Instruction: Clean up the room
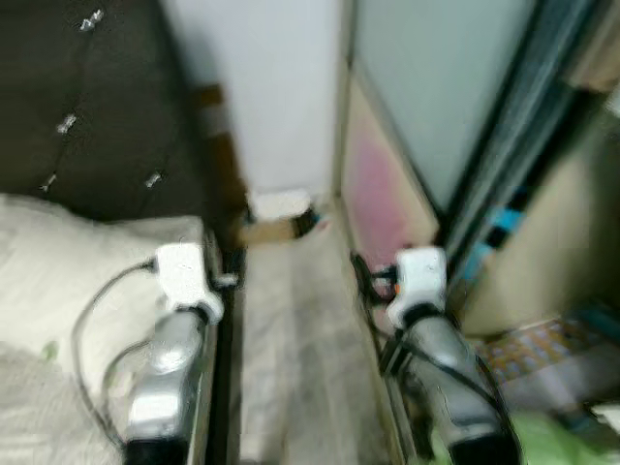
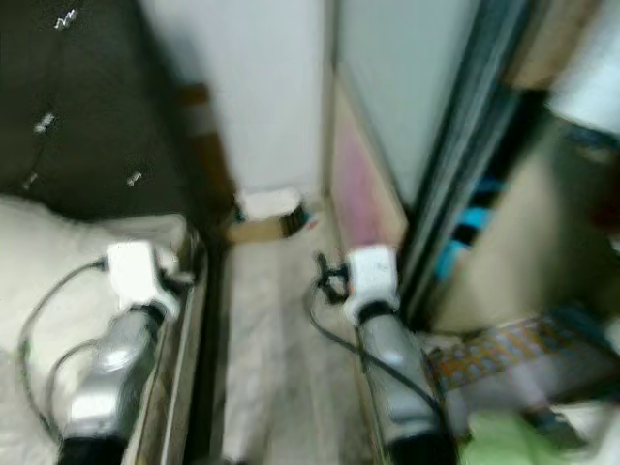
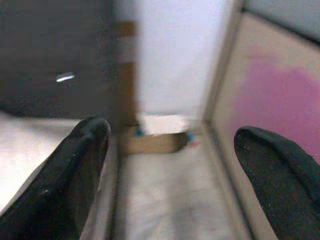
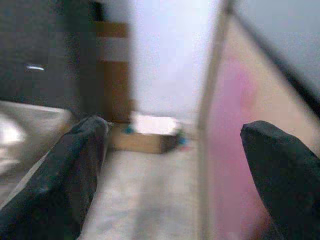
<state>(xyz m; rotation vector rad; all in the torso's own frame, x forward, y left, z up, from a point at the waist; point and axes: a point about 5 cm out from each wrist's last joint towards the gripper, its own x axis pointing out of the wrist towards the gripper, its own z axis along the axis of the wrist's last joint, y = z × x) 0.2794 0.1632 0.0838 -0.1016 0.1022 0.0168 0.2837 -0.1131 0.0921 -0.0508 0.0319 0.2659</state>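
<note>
Tools (image 3: 167, 165) (image 4: 172, 165) gape, blunt black rubbery fingers, over pale floor (image 1: 291, 368).

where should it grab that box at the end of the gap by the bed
The cardboard box lies low on the floor against the white wall, between the bed and the pink panel. Likely best: come straight down the aisle and pinch its near top edge. Both the left tool and right tool are open; blur hides finer detail.

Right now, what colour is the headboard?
Dark brown headboard, tufted with shiny buttons; left eye view.
</note>
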